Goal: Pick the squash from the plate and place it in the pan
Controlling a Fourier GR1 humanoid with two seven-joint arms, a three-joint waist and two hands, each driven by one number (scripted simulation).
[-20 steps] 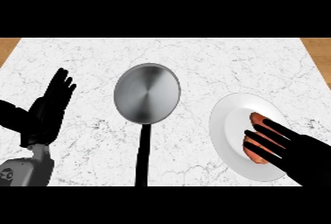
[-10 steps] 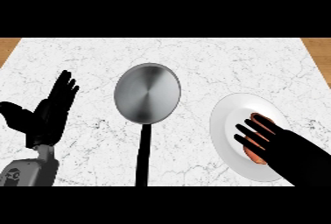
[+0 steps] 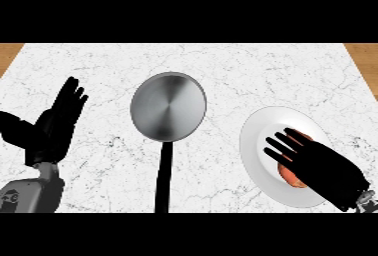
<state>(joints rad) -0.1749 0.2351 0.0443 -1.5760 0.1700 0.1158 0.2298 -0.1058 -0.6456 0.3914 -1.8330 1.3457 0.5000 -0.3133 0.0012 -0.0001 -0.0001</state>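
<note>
An orange-red squash (image 3: 290, 175) lies on a white plate (image 3: 260, 135) at the right of the marble counter. My right hand (image 3: 319, 167) hovers over it, fingers straight and spread toward the left, hiding most of the squash. A steel pan (image 3: 167, 105) sits at the counter's middle, its black handle (image 3: 164, 180) running toward the near edge. My left hand (image 3: 52, 125) stays open at the far left, fingers up, resting.
Wooden surface shows past the counter's far corners (image 3: 15, 50). Bare marble lies between the pan and the plate and behind both.
My right hand has slid further left and up over the squash, now covering more of it. The left hand has shifted slightly.
</note>
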